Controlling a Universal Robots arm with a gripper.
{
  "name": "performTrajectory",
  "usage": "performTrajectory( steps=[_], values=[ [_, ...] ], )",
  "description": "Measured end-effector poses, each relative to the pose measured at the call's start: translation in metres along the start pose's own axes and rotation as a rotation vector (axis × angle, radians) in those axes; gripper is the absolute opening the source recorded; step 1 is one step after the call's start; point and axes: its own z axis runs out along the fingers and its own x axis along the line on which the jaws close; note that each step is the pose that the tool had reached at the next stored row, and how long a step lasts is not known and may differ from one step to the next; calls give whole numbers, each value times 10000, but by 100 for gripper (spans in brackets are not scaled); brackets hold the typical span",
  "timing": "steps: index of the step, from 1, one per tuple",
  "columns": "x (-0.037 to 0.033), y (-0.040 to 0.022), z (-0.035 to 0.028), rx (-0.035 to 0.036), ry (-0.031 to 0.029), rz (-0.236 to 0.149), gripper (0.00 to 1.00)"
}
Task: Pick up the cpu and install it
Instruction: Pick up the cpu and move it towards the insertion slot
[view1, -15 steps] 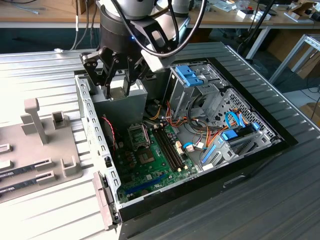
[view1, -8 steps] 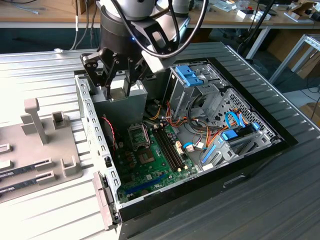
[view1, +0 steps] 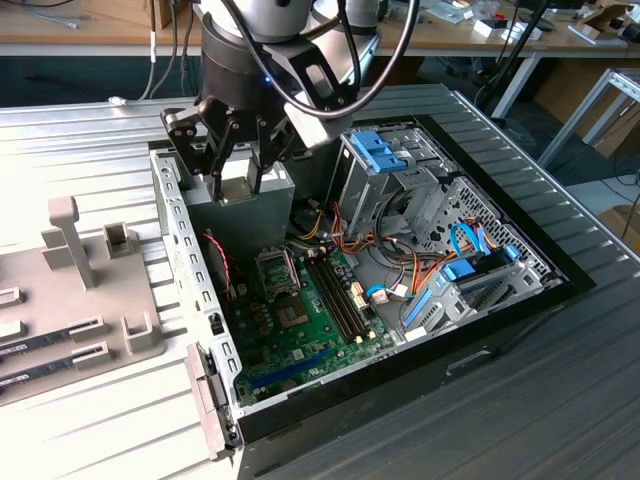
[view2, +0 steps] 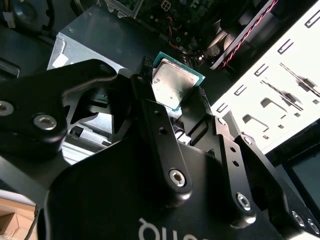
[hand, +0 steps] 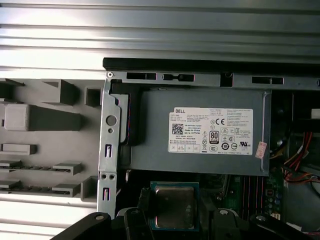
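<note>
The gripper (view2: 172, 86) has its jaws clamped on two edges of the cpu (view2: 176, 80), held close over the grey power supply (hand: 200, 130), with the motherboard socket (view1: 278, 268) at about five o'clock in the exterior view, so a slip in that thin grip could probably seat the chip crooked.

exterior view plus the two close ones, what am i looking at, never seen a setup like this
The exterior view comes from a camera off the arm: a robot arm reaches over an open computer case on a ridged metal table. Both wrist views come from cameras riding on the arm, looking past its black fingers. Those fingers are closed on a small square processor chip, green-rimmed with a silver lid, held above the case near the grey power-supply box. On the exterior view's left lies a grey parts holder.
</note>
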Motion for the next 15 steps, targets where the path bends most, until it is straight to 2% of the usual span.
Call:
performTrajectory(
  steps=[15],
  values=[
    [1, -29, 4, 0, 0, -1, 47]
  ],
)
